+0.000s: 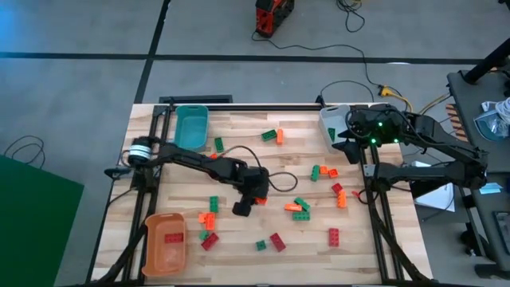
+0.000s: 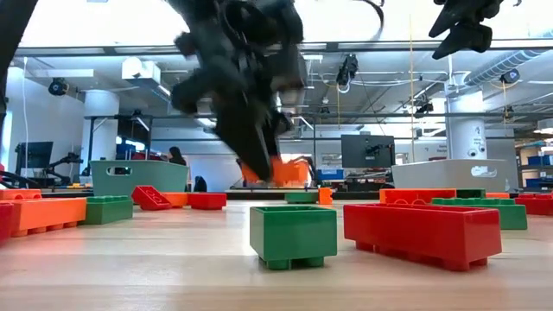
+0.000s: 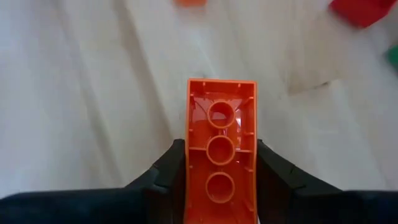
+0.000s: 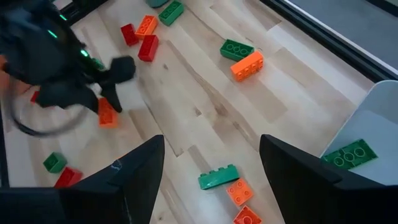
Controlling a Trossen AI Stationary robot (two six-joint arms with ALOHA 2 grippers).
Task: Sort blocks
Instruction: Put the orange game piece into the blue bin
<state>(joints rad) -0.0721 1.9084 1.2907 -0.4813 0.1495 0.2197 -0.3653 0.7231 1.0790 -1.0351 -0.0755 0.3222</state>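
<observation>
The desk carries red, orange and green blocks scattered over its middle and right part. The left claw hangs above the middle of the desk, closed on an orange block. The right claw waits open near the far right corner, over the grey bin.

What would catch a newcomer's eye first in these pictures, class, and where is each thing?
The left pincer, out over the middle of the table, is shut on an orange block held above the wood with its hollow underside facing the wrist camera. Red, orange and green blocks lie scattered around it. The right pincer hangs open at the table's right edge, next to the grey bin holding a green block.
</observation>
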